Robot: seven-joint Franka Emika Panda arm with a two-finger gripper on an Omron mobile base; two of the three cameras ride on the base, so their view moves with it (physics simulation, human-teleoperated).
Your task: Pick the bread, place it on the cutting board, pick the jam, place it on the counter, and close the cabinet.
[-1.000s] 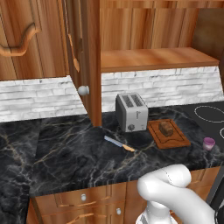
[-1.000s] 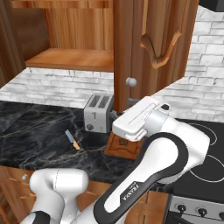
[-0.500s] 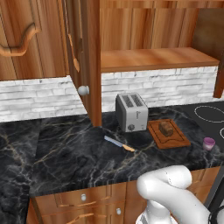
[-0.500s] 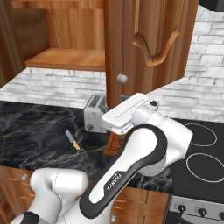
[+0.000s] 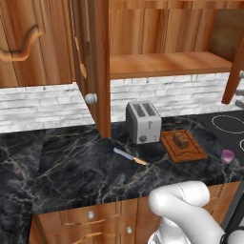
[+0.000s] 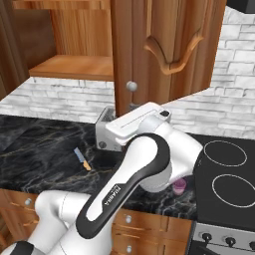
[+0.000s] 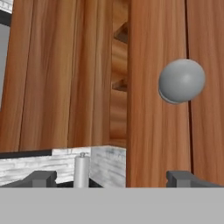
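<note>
Swung my arm nearer the cabinet (image 6: 149, 55) knob (image 7: 181, 81), fingers (image 7: 181, 178) apart; bread (image 5: 180, 139) on board (image 5: 183, 145), jam (image 5: 228, 156) on bench (image 5: 81, 167); doors unshut.

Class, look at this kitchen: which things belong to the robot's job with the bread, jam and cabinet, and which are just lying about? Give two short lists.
Belonging to the job:
bread, lying on the cutting board
jam, standing on the counter
cabinet, door open
gripper, jaws open, facing a cabinet door knob

Just lying about:
toaster
knife
stove
</note>
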